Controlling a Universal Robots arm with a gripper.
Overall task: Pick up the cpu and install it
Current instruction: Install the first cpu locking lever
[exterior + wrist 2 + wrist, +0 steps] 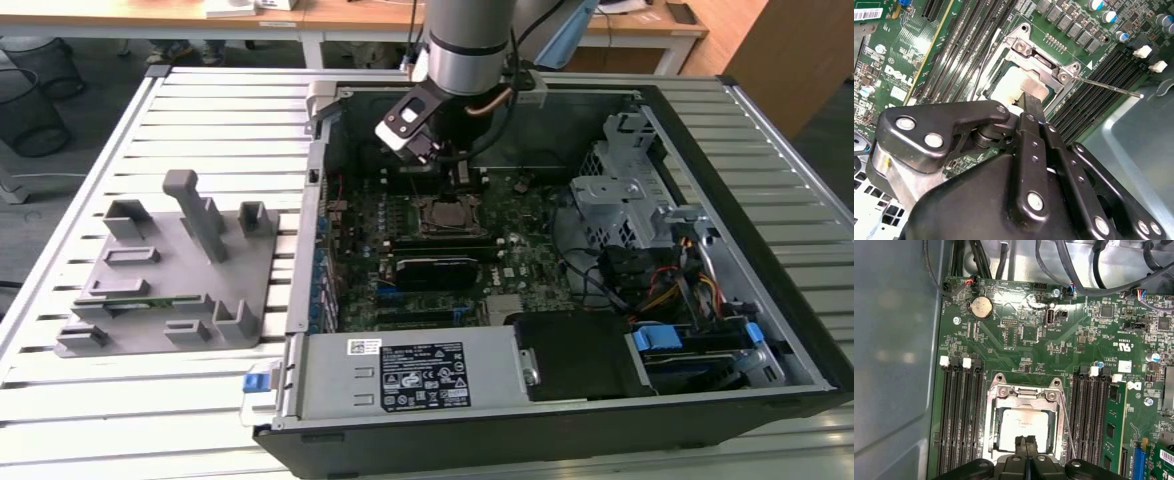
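Observation:
The cpu point(1021, 426) is a pale silver square lying flat inside the motherboard socket point(999, 396), whose metal frame is open around it. In the second wrist view the cpu point(1013, 86) shows as a bright patch within the frame. My gripper point(1026, 442) hangs just above the cpu's near edge, its two black fingers pressed together with nothing between them. In the second wrist view a fingertip point(1032, 104) reaches over the cpu. In the exterior view the gripper point(461, 178) is inside the computer case, right over the socket point(441, 216).
Memory slots point(960, 415) flank the socket on both sides, and a thin socket lever point(1106, 86) sticks out beside it. Case walls, cables point(667, 290) and a drive cage point(621, 190) surround the board. A grey fixture block point(174, 270) sits at the exterior view's left on the slatted table.

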